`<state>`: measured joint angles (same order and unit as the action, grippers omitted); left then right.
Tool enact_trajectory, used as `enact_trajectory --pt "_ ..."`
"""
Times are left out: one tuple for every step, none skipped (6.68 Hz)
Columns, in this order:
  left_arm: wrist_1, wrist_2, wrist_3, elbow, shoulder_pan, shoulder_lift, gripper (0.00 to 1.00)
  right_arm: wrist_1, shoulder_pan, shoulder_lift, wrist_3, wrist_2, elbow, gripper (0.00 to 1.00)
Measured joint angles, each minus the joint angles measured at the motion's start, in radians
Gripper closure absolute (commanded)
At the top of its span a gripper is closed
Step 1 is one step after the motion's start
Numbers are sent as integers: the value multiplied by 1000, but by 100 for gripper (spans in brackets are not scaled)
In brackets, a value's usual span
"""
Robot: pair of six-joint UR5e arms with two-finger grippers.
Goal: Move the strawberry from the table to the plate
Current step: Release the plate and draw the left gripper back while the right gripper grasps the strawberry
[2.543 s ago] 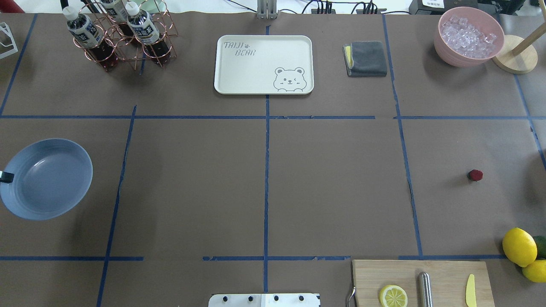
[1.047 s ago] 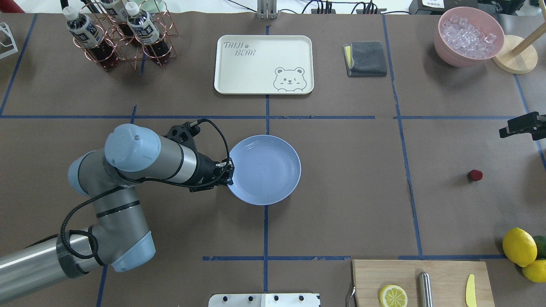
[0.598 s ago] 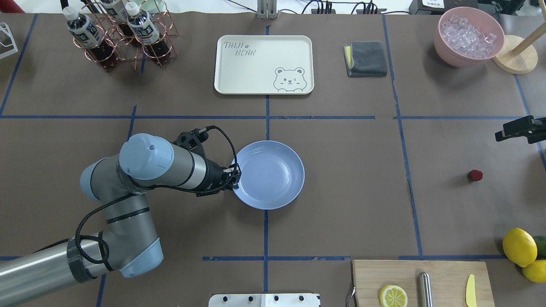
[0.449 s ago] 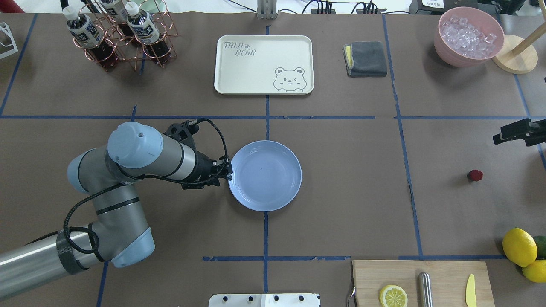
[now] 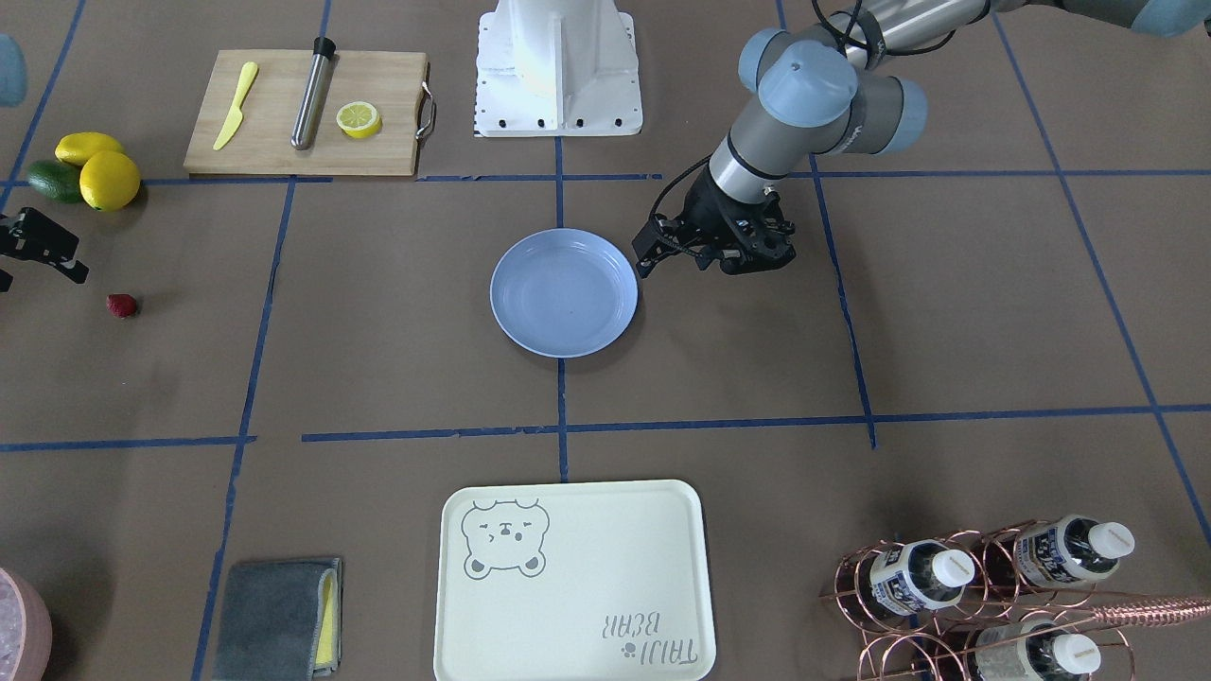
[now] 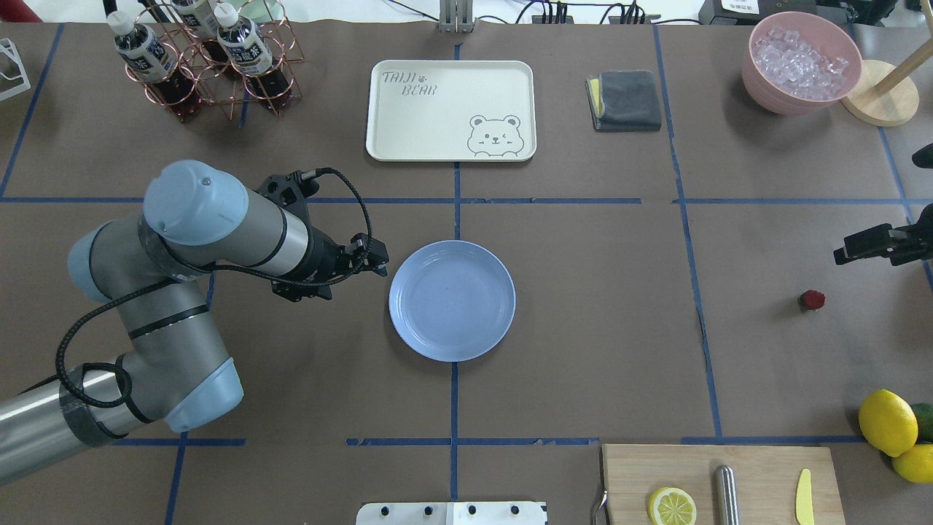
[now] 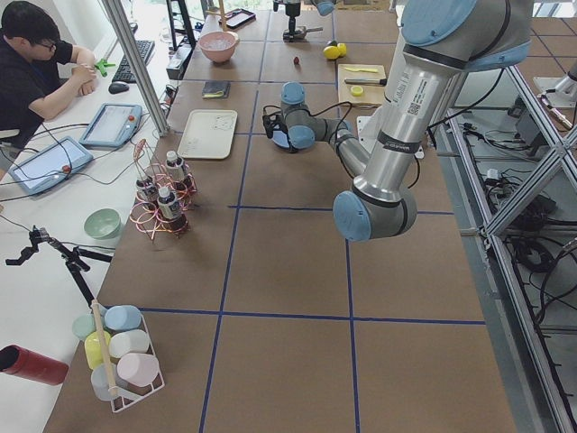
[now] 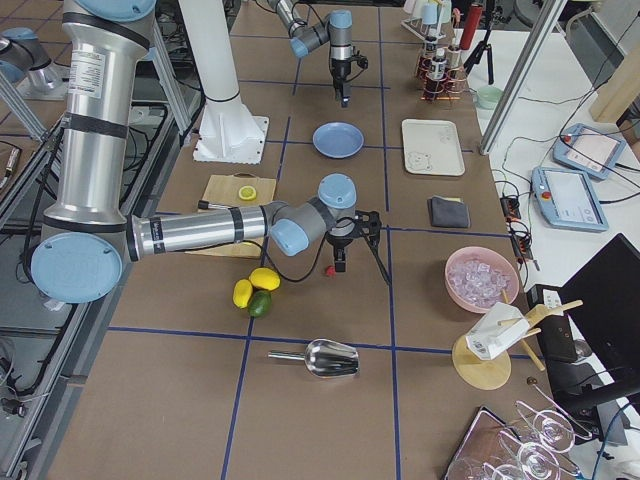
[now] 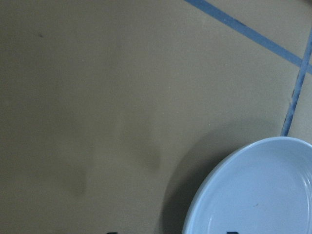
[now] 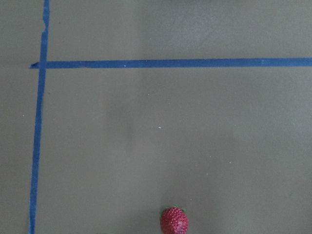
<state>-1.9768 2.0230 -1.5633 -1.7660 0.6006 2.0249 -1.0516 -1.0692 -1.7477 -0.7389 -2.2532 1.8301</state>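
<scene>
The small dark red strawberry (image 6: 811,299) (image 5: 121,305) lies on the brown table (image 6: 583,350) at the right. It also shows at the bottom of the right wrist view, strawberry (image 10: 174,220). My right gripper (image 6: 845,254) hangs above and just beyond it, open and holding nothing. The pale blue plate (image 6: 452,300) (image 5: 564,291) rests flat and empty on the centre tape line. My left gripper (image 6: 379,264) (image 5: 648,260) is open a short way off the plate's left rim, not touching it. The plate's rim (image 9: 214,180) fills the lower right of the left wrist view.
A cream bear tray (image 6: 450,109), a grey cloth (image 6: 625,100), a pink bowl of ice (image 6: 802,62) and a bottle rack (image 6: 204,58) line the far side. Lemons (image 6: 887,421) and a cutting board (image 6: 721,481) sit near right. A person (image 7: 36,63) sits beyond the table.
My left arm carried the plate from the left edge to the centre, set it down, let go and drew back left. My right gripper came in from the right edge, edging left beyond the strawberry.
</scene>
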Motion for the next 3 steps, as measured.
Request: enact_trajectory --pt "32 11 15 -24 19 1 0 37 64 -16 -44 58 -2 0" --pt "44 14 20 -32 29 1 0 56 123 -20 -71 108 -9 0" --pt "47 15 21 -35 34 1 0 64 163 -17 -82 141 -21 0"
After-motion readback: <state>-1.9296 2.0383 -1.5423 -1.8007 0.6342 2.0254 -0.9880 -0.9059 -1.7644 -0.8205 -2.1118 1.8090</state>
